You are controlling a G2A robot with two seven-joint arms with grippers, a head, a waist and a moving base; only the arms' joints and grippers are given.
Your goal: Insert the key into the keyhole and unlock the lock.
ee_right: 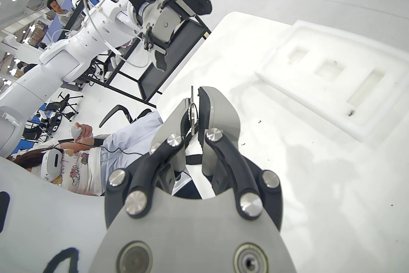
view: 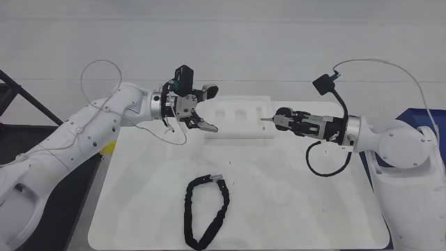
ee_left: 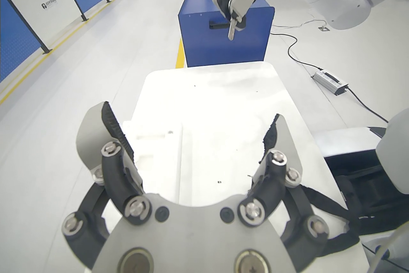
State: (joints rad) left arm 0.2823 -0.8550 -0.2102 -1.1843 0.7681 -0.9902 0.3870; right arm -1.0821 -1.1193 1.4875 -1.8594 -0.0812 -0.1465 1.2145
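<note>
The right gripper (view: 279, 120) is clamped on the key (view: 265, 120) above the foam tray's (view: 237, 101) right end. The left gripper (view: 211, 109) hangs wide open at its left end. The chain lock (view: 205, 213) lies well apart on the near table (view: 313, 195). With the key in hand, insertion has not begun. Next, the key must come down to the lock's keyhole end, probably steadied. The blade points left, long axis roughly level.

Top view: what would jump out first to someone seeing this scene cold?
The two arms face each other above the white foam tray at the table's far edge: the right gripper is shut on the key, blade pointing toward the left gripper, which is wide open and empty. Then the black chain lock, lying looped on the near half of the table, apart from both grippers.
</note>
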